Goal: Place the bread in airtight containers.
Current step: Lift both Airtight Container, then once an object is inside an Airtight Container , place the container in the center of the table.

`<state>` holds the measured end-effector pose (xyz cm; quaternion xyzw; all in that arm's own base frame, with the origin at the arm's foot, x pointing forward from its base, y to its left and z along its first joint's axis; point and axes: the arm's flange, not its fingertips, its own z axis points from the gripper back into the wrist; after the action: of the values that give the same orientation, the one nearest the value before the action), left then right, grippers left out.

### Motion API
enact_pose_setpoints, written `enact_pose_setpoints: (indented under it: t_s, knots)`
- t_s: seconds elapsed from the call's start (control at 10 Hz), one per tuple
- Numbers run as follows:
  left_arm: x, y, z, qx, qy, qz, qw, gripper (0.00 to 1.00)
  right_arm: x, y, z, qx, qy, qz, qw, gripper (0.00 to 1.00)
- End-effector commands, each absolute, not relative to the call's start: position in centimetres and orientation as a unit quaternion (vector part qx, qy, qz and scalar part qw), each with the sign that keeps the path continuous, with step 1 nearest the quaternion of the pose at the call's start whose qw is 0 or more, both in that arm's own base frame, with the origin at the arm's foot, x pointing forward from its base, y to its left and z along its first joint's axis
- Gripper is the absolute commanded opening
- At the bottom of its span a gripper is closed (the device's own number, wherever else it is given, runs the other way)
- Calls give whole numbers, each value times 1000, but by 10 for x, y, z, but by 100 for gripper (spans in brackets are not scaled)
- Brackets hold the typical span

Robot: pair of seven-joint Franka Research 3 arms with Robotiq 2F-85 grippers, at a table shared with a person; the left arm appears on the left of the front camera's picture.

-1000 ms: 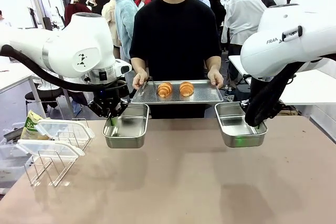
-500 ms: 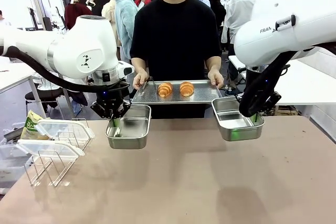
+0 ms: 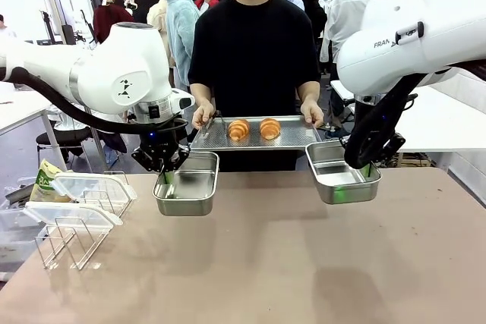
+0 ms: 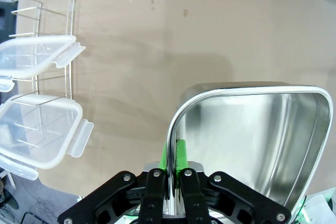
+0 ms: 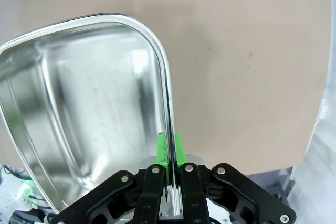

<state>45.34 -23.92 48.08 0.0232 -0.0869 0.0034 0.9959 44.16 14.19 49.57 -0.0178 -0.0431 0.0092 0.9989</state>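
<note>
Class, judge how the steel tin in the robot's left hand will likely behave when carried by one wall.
The small rectangular stainless-steel tin is probably stiff: its rim shows no bend in the left hand. Empty, so likely light. Pinched by one smooth wall, it may pivot or slip.

My worktop (image 3: 266, 263) is a plain brown matte slab. Near its left edge stands a thin silver wire rack (image 3: 68, 240), with two translucent plastic clip lids (image 3: 91, 185) resting on top.
</note>
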Motion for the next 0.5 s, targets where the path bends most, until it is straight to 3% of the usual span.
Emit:
enact_pose_setpoints:
  t_s: [0.0,0.4]
  knots:
    - [453,-239,483,24,-90,3,996,0,438,141,498,-19,-46,9,999,0]
    - [453,-239,483,24,-90,3,996,0,438,141,498,-19,-46,9,999,0]
